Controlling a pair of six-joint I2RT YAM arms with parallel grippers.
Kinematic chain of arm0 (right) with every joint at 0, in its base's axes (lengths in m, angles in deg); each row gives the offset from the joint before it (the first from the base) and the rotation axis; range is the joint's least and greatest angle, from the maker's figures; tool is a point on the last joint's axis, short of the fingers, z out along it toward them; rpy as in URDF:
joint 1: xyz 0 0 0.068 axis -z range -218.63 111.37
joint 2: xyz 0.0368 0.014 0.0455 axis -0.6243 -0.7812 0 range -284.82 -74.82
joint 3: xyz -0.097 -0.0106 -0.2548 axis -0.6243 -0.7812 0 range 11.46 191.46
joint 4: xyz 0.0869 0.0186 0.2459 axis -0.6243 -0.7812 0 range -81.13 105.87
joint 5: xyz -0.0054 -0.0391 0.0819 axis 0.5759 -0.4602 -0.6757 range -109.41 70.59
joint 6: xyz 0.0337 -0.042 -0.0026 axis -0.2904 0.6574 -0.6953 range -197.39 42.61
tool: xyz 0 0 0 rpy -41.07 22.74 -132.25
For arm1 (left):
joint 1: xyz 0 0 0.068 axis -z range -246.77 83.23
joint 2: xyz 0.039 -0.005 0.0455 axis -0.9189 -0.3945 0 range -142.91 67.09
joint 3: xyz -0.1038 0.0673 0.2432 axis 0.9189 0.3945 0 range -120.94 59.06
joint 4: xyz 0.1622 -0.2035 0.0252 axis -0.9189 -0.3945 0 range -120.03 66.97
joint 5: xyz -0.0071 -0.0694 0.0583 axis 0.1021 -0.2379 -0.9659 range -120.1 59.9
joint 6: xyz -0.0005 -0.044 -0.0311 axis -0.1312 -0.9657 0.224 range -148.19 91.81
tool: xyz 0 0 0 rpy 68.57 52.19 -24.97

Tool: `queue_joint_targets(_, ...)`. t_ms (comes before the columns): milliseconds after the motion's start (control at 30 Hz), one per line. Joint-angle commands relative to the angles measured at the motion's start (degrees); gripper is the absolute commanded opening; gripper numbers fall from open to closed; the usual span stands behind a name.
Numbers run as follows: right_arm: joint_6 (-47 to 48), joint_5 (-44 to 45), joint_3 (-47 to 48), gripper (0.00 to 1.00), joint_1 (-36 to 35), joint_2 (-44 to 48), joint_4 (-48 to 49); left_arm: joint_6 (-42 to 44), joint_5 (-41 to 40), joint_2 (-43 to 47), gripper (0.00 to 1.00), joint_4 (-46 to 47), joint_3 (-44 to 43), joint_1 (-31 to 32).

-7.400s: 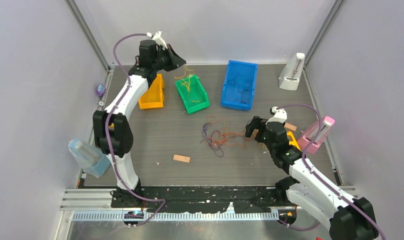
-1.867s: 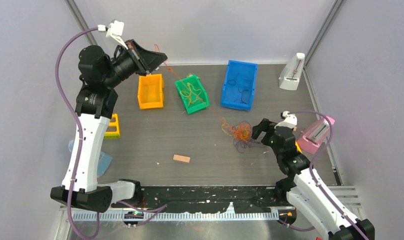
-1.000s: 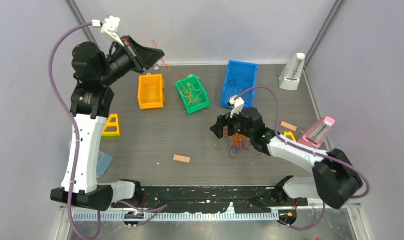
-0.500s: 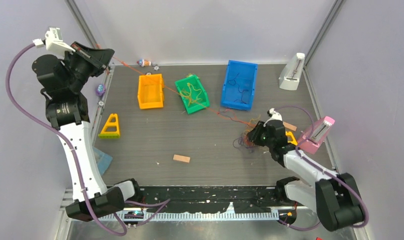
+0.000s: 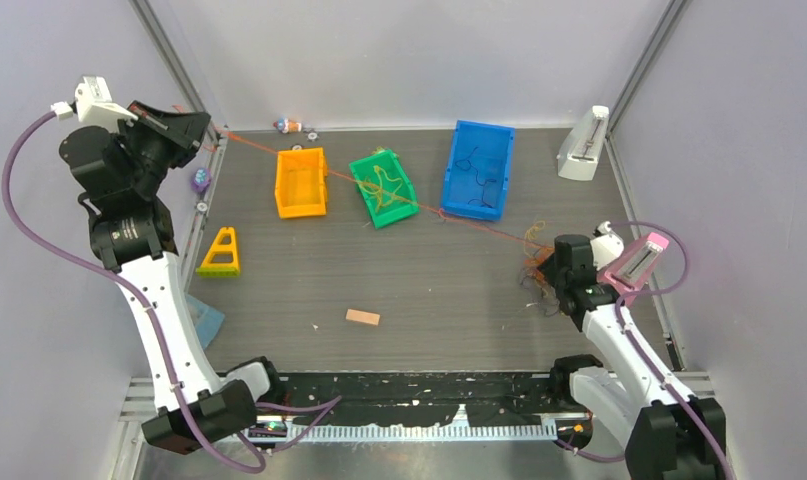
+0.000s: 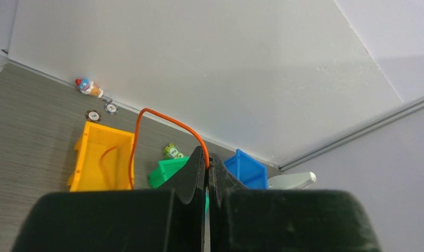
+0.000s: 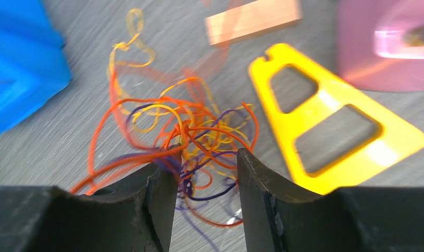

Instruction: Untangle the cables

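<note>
Left hand (image 6: 206,157) of mine, lifted above the far-left corner of the bench (image 5: 419,300), is pressed together on one orange-red cable (image 5: 459,220). Its free end loops out past the fingertips in the left wrist view. From there the cable runs in a straight, tight line down and to the right. It crosses over the orange bin (image 5: 282,185) and the green bin (image 5: 404,175), which holds loose yellow cables (image 5: 379,187). It then passes the near corner of the blue bin (image 5: 484,127), where a few dark cables (image 5: 469,162) lie. It ends in the tangle (image 7: 194,131) of orange-red, yellow and dark purple strands on the bench near the right edge. My right hand (image 7: 205,181) sits low over that tangle, fingers (image 7: 162,194) spread apart with strands lying between them, nothing pinched that I can make out. Just right of the tangle a yellow triangular frame (image 7: 330,126) lies flat on the bench, with a pink stand (image 7: 388,47) beyond it.
</note>
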Motion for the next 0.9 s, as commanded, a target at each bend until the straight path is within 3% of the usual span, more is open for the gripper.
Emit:
queue_joint_targets(0,-6.0,3.8,-1.6,0.48,7.1,2.1,-5.5,0.2,-1.1,1.0,0.00,4.1,1.5,-2.7)
queue_joint_targets(233,-5.6,3.8,-1.4,0.47,12.5,3.5,-6.6,0.4,-1.6,1.5,0.00,4.3,3.4,-4.4)
queue_joint_targets(467,-1.4,-2.8,-1.3,0.37,16.0,5.2,-3.1,-0.3,1.0,0.4,0.00,5.7,4.6,-4.9)
queue_joint_targets(533,0.4,-4.7,-1.1,0.26,16.0,5.3,-2.0,-0.3,1.5,0.6,0.00,6.0,5.2,-4.8)
queue_joint_targets(567,2.9,-7.8,-1.1,0.13,16.0,5.3,-1.2,-0.3,1.9,0.7,0.00,6.4,5.8,-4.6)
queue_joint_targets(667,7.4,-15.3,-1.8,0.06,16.0,5.2,4.0,1.1,1.5,0.9,0.00,5.7,6.8,-2.6)
queue_joint_targets(733,10.0,-21.2,-1.5,0.20,16.0,4.5,6.1,1.6,1.5,1.2,0.00,5.6,7.9,-1.1)
queue_joint_targets(767,11.7,-25.7,-1.2,0.57,15.9,3.8,6.2,1.8,1.4,1.4,0.00,5.8,8.7,-0.3)
queue_joint_targets(833,13.6,-30.0,-0.6,0.98,15.6,3.2,7.4,2.7,0.7,1.8,0.00,5.7,10.3,1.6)
queue_joint_targets(867,14.4,-31.2,-0.3,0.99,15.3,3.2,7.8,3.3,-0.1,2.1,0.00,5.3,11.0,2.5)
